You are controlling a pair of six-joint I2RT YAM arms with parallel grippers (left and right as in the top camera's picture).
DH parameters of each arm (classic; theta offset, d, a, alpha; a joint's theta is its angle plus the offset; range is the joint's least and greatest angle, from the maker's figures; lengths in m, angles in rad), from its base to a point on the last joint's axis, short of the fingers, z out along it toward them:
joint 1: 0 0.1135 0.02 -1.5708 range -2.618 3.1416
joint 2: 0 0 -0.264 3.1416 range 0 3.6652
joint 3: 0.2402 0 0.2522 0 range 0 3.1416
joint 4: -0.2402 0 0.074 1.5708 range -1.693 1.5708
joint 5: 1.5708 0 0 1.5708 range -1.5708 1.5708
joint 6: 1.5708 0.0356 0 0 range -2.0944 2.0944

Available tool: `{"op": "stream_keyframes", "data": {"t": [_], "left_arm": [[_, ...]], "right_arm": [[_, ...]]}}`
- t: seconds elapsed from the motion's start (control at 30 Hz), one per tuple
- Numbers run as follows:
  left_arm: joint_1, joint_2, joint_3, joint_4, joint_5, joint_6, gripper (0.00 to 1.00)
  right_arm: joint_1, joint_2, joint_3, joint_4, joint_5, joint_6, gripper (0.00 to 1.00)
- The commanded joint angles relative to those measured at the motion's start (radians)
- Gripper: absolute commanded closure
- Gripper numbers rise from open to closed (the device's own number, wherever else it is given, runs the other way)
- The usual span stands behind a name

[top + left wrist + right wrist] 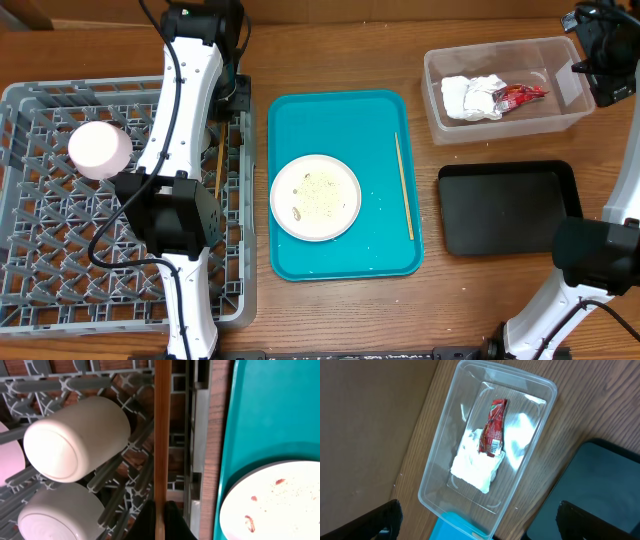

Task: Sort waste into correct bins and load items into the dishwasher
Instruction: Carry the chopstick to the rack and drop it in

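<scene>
Left gripper (161, 512): I see it clamped on a chopstick (162, 435).
Right gripper (479, 519): wide apart.
Wrapper (493, 427): I cannot read its print.

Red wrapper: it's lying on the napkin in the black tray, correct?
Not quite. The red wrapper does lie on the napkin, but both are in the clear tub, not the black tray, which holds nothing. The right wrist view shows it plainly.

Left of the teal tray (340, 120), the left arm (190, 90) shows white shells, chunky black joints (175, 215), a looping black cable (94, 246); right of it, the right arm (545, 312) matches.
</scene>
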Motion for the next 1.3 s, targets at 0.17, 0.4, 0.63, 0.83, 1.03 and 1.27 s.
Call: {"op": "stream_keyframes", "data": {"t": [0.17,0.4,0.63,0.83,1.03,1.27], "left_arm": [[0.005,0.0,-0.01,0.013,-0.016,0.028,0.32],[0.005,-0.001,-0.004,-0.001,0.076,0.024,0.14],[0.004,-0.005,0.122,-0.067,0.13,-0.019,0.14],[-0.029,-0.012,0.28,-0.049,0.424,-0.009,0.21],[-0.151,-0.008,0.269,0.017,0.665,-0.016,0.28],[-0.383,-0.007,0.193,0.199,0.55,-0.208,0.33]], "right_arm": [[-0.002,-0.001,0.003,0.001,0.01,-0.001,0.0],[-0.002,-0.001,0.003,0.001,0.01,-0.001,0.0],[-0.002,-0.001,0.003,0.001,0.01,-0.001,0.0],[-0.002,-0.001,0.003,0.001,0.01,-0.001,0.0],[-0.002,-0.001,0.003,0.001,0.01,-0.001,0.0],[-0.002,-0.001,0.003,0.001,0.01,-0.001,0.0]]}}
